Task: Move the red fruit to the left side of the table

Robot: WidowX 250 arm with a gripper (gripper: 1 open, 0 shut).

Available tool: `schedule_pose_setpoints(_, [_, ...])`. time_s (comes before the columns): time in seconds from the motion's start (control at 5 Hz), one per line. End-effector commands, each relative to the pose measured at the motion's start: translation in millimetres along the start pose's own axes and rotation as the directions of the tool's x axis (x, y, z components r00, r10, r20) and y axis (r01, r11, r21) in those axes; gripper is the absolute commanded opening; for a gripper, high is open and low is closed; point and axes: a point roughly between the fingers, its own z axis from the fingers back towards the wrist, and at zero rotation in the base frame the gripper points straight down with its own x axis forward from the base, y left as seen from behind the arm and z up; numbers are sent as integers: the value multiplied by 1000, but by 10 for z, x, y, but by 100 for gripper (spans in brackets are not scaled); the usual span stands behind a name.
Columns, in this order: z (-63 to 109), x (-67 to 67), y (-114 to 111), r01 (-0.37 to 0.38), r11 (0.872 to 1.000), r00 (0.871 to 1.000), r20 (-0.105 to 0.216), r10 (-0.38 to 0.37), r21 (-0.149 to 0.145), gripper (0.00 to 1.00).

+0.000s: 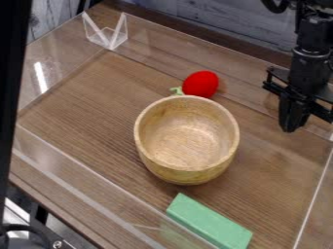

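Hanging at the right edge of the table (92,107), the gripper (297,124) is closed and empty; the red fruit (200,85) lies to its left and slightly farther back, touching nothing, just beyond the wooden bowl (188,139)

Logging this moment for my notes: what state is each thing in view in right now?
Small red fruit with green cap: lying on the table behind the bowl, not held.
Round wooden bowl: upright, empty.
Flat green rectangular block: lying flat by the near wall.
Black gripper: fingers shut, holding nothing, pointing down.
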Motion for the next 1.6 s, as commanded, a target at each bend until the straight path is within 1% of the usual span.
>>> schedule_pose_setpoints(0.0, [186, 59, 115, 19, 1000, 999, 35, -19, 9, 100])
schedule_pose_setpoints(0.2, [221, 40, 225, 33, 999, 999, 22, -33, 10, 100])
schedule_pose_setpoints(0.4, [213, 8, 422, -11, 1000, 1000, 16, 11, 10, 100])
schedule_pose_setpoints(0.6, [258, -40, 776, -91, 996, 996, 24, 91, 24, 100])
schedule_pose_setpoints(0.8, [324, -103, 1089, -190, 982, 981, 35, 189, 22, 100])
schedule_pose_setpoints(1.0, [352, -195, 1288, -259, 966, 966, 32, 258, 26, 100])
schedule_pose_setpoints(1.2, [358, -225, 1392, -309, 950, 951, 25, 309, 36, 100])
schedule_pose_setpoints(1.4, [310, -316, 1551, -371, 928, 929, 14, 371, 40, 100])
